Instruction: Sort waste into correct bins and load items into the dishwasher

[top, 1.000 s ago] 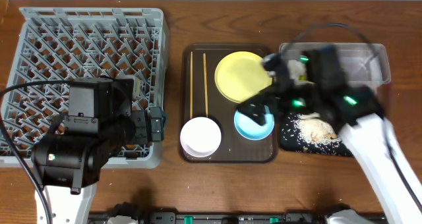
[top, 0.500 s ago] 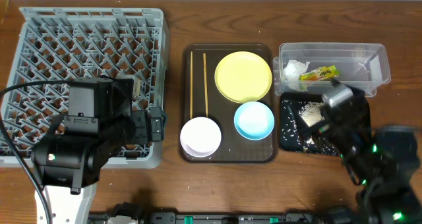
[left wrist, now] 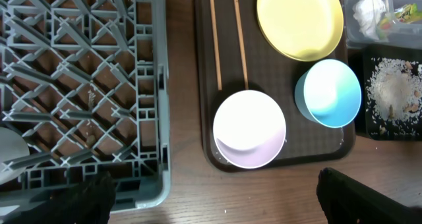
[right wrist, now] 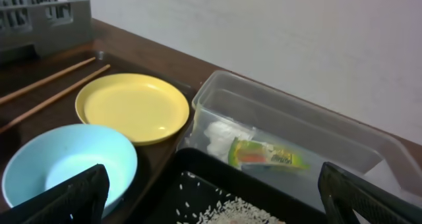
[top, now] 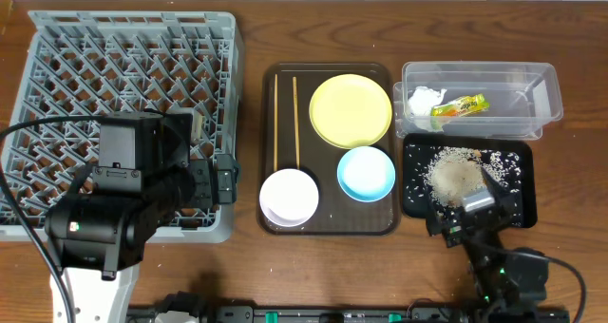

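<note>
The grey dish rack (top: 133,76) sits far left on the bench (top: 249,38), with the left arm (top: 114,209) over its front right corner. The left jaws stand wide apart and hold nothing. On the brown serving tray (top: 268,218), 2 chopsticks (top: 276,119) lie side by side, with the yellow plate (top: 351,110) at the back right and the white bowl (top: 289,196) and light-blue bowl (top: 367,173) in front. Further right, the clear tub (top: 543,90) holds the napkin (top: 422,101) and snack wrapper (top: 459,105). The black tray (top: 521,207) just in front of it carries rice crumbs (top: 456,176). The right arm (top: 473,223) is at that tray's front edge, and the right jaws are spread wide and empty.
</note>
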Controlling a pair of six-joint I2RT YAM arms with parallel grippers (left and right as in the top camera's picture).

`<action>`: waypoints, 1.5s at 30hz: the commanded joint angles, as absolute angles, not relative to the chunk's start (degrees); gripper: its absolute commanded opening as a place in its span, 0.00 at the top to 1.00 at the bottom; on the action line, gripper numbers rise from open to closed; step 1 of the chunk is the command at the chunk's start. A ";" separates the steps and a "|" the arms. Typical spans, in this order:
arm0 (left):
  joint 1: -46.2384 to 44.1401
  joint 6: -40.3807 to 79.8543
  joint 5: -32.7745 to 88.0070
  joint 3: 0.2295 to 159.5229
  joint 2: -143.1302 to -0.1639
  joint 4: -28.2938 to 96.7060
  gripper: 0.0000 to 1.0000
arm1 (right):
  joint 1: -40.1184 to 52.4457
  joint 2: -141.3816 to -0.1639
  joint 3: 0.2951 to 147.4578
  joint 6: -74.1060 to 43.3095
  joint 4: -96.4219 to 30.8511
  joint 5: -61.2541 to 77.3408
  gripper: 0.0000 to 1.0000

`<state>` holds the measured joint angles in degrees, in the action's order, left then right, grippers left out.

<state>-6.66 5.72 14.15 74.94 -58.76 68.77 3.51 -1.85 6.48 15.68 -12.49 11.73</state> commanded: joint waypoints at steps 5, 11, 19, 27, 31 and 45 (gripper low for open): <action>-6.94 5.39 13.43 75.66 -58.83 68.79 0.02 | 2.48 -0.27 1.26 16.34 -5.10 12.10 0.01; -6.94 5.39 13.43 75.66 -58.83 68.79 0.02 | 2.48 -0.30 0.30 16.34 -3.01 12.03 0.01; -6.94 5.39 13.43 75.66 -58.83 68.79 0.02 | 2.48 -0.32 0.30 16.34 -3.05 12.05 0.01; -6.94 5.39 13.43 75.66 -58.83 68.79 0.02 | 2.48 -0.32 0.30 16.34 -3.05 12.05 0.01; -6.94 7.97 16.36 75.66 -58.83 67.68 0.02 | 2.48 -0.32 0.30 16.34 -3.05 12.05 0.01; -17.06 10.17 10.63 75.61 -74.76 53.28 0.19 | 2.48 -0.32 0.30 16.34 -3.05 12.05 0.01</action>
